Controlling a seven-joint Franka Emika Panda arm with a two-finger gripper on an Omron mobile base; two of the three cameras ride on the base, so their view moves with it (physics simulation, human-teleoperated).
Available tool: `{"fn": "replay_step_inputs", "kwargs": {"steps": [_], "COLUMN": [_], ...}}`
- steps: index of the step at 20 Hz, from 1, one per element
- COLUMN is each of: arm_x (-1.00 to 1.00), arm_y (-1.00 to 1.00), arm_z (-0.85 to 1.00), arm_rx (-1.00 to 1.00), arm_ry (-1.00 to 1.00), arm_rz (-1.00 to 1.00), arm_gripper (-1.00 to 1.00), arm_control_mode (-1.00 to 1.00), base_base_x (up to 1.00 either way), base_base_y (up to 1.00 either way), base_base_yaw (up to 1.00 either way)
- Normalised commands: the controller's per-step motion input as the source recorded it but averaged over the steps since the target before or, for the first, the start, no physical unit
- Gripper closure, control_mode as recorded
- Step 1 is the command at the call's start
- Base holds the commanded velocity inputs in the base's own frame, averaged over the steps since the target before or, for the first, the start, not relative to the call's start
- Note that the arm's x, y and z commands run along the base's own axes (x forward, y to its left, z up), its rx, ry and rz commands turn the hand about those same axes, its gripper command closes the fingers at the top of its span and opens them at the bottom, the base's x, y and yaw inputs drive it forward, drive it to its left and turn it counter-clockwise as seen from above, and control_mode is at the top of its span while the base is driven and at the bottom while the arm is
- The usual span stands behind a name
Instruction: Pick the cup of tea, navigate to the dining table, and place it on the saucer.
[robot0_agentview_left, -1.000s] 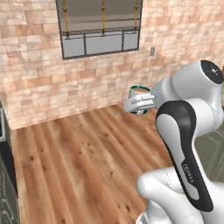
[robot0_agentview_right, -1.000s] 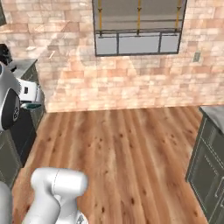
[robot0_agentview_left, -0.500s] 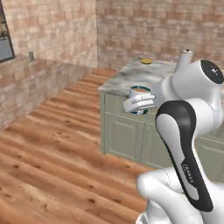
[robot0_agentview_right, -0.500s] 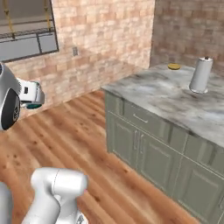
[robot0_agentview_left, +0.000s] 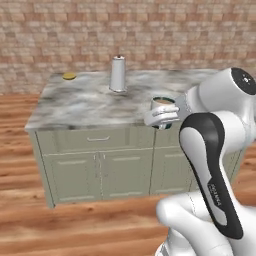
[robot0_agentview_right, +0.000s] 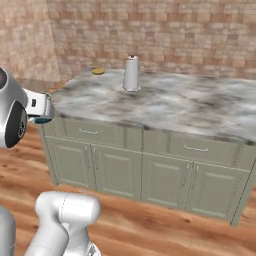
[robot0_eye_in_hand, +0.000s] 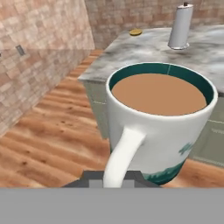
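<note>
a brick wall (robot0_agentview_left: 150, 30) of mottled red and tan runs behind the room, meeting a second brick wall (robot0_agentview_right: 25, 40) at a corner on the left in the right base view. the floor (robot0_agentview_left: 20, 150) is warm brown wood planks. pale sage-green cabinets (robot0_agentview_right: 120, 165) with panelled doors and drawers stand on it, lit evenly and softly.

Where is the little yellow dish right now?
The saucer sits at the far left corner of the dining table in the left base view, left of the tall white cylinder.
</note>
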Motion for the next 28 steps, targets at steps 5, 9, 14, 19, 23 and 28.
{"fn": "replay_step_inputs", "kwargs": {"steps": [5, 9, 14, 19, 23, 28], "arm_x": [0.00, 0.00, 0.00, 0.00, 0.00, 0.00], "arm_y": [0.00, 0.00, 0.00, 0.00, 0.00, 0.00], "arm_z": [0.00, 0.00, 0.00, 0.00, 0.00, 0.00], "arm_rx": [0.00, 0.00, 0.00, 0.00, 0.00, 0.00], "arm_ry": [0.00, 0.00, 0.00, 0.00, 0.00, 0.00], "arm_rz": [0.00, 0.00, 0.00, 0.00, 0.00, 0.00], "arm_gripper": [1.00, 1.00, 1.00, 1.00, 1.00, 1.00], "arm_control_mode": [1.00, 1.00, 1.00, 1.00, 1.00, 1.00], "base_base_x": [0.56, 0.31, 0.62, 0.92, 1.00, 0.96], "base_base_y": [1.00, 1.00, 1.00, 1.00, 1.00, 1.00], "base_base_yaw": [-0.10, 0.00, -0.04, -0.18, -0.27, -0.28]}}
